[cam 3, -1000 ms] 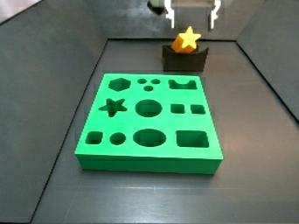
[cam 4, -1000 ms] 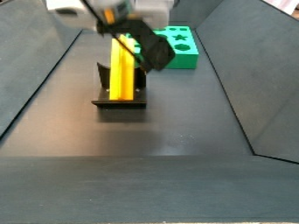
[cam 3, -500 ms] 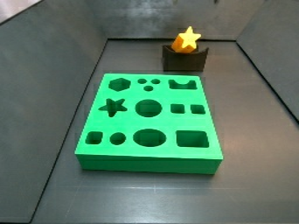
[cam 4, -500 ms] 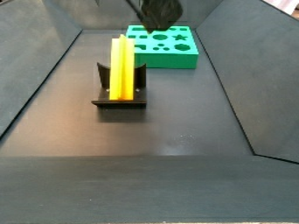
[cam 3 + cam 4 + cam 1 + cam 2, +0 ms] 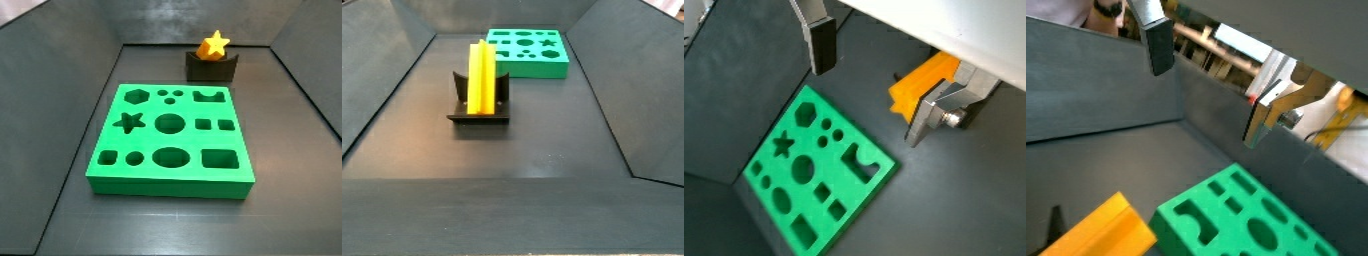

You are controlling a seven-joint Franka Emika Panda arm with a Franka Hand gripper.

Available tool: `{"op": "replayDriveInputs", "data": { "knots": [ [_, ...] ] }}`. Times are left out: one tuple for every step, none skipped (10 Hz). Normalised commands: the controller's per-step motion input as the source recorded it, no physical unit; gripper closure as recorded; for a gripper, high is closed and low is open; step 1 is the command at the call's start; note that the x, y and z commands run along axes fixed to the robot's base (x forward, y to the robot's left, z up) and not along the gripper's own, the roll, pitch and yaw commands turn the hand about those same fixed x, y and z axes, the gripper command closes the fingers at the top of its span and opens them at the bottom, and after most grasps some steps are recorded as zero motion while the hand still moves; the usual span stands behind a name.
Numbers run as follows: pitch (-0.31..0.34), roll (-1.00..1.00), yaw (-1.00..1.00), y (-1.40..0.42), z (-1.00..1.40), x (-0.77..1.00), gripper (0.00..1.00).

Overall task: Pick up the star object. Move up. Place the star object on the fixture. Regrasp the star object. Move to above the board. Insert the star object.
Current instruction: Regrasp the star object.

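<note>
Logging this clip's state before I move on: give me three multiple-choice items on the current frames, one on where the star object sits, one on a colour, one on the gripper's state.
1. Where is the star object?
A. in the board
B. resting in the fixture
C. in the gripper

2. What colour is the board?
A. green
B. blue
C. red

3. The gripper is:
A. shut on the star object
B. open and empty
C. shut on nothing

Answers:
1 B, the bar stands in the dark bracket in both side views.
2 A, bright green in every view.
3 B, both wrist views show the fingers apart with nothing between.
</note>
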Motion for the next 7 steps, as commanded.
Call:
{"op": "replayDriveInputs", "data": {
  "knots": [
    [0.066, 1.00, 0.02, -0.07, 0.05, 0.00, 0.00],
    [0.064, 1.00, 0.02, -0.05, 0.04, -0.01, 0.00],
    [0.061, 1.00, 0.02, -0.04, 0.02, -0.01, 0.00],
    [0.059, 1.00, 0.02, -0.03, 0.02, -0.01, 0.00],
    [0.056, 1.00, 0.02, -0.03, 0.01, -0.01, 0.00],
    [0.055, 1.00, 0.02, -0.02, 0.01, 0.00, 0.00],
    [0.052, 1.00, 0.02, -0.02, 0.01, 0.01, 0.00]
  ]
}}
